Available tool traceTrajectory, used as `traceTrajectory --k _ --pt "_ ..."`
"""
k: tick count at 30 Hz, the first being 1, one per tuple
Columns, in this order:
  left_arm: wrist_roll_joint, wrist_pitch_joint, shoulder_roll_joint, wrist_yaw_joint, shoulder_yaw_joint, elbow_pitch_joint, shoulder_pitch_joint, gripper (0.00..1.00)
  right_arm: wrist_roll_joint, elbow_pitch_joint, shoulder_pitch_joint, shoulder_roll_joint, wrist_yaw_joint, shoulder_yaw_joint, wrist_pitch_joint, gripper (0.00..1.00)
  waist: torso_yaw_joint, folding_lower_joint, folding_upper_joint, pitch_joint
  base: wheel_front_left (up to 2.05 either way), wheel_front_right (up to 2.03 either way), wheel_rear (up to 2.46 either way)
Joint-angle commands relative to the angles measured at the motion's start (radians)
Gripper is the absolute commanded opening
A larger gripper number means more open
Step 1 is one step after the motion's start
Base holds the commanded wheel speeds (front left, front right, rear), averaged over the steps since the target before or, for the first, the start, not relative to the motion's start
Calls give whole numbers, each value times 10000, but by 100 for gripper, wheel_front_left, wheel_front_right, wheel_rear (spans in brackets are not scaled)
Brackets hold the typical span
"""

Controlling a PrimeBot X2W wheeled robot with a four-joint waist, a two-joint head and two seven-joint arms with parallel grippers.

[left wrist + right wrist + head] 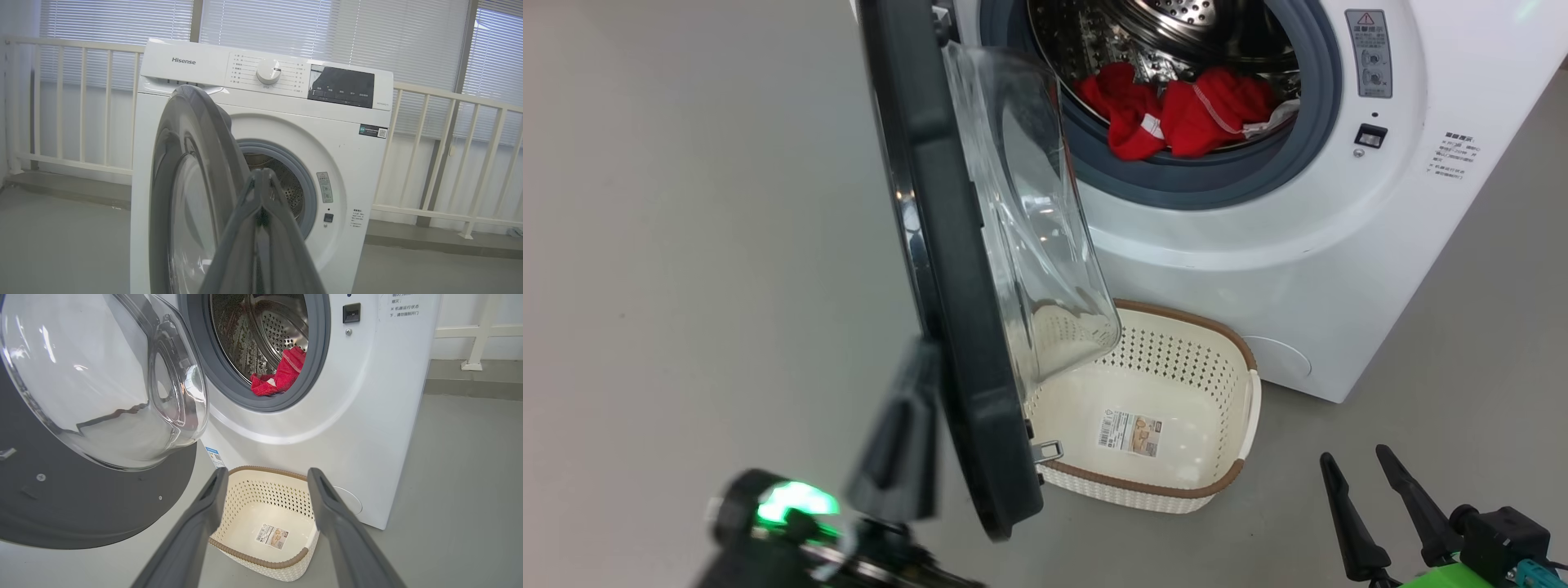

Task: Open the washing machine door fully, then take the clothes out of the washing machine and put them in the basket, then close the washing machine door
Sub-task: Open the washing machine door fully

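My left pincer (261,175), two long dark fingers, is pressed together with nothing between the tips. In the head view it sits at the lower left, just beside the outer face of the large round washing machine door (956,286), which has a glossy black rim and a bulging clear glass bowl. The door stands open, edge-on down the middle-left of the frame.

My right pincer (267,473) is spread wide and empty at the lower right, well apart from everything. In the right wrist view, the small cream-white perforated plastic basket (265,494) with its brown woven-look rim shows between the fingers. It sits on the grey floor (686,245) just in front of the big white front-loading washing machine (1258,269). It contains a sticker (271,535) and no cloth.

The clothes (1184,110), a bright red fabric bundle with white stitching and a white tag, lie at the front lip of the steel drum (1176,33), top centre of the head view. I judge them soft, light and limp, likely to trail and catch on the grey-blue seal. The best hold is the highest bunched fold, pinched deep. The door is stiff and slick, so I would push it rather than grip it.
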Motion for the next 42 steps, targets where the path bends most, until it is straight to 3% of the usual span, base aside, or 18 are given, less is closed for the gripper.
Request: traceTrajectory --k 1,8,15,27,42 --pt "189 -48 56 -121 -61 -279 -354 0 -104 -258 -221 -168 75 282 -120 100 -26 0 -1 27 0 0 0" --pt "0 -48 56 -421 -1696 1086 -164 0 -82 -287 -300 -198 75 342 -120 100 -115 0 -1 125 0 0 0" --pt "-557 -48 56 -425 -2139 2571 -249 0 -39 -289 -371 -227 75 403 -120 100 -151 0 -1 237 0 0 0" --pt "-1301 -48 56 68 -1438 3388 -320 0 12 -292 -358 -218 75 423 -120 100 -84 0 -1 214 0 0 0" --pt "-1114 -48 56 551 201 3178 292 0 15 -290 -235 -150 75 514 -120 100 102 0 -1 42 0 0 0"
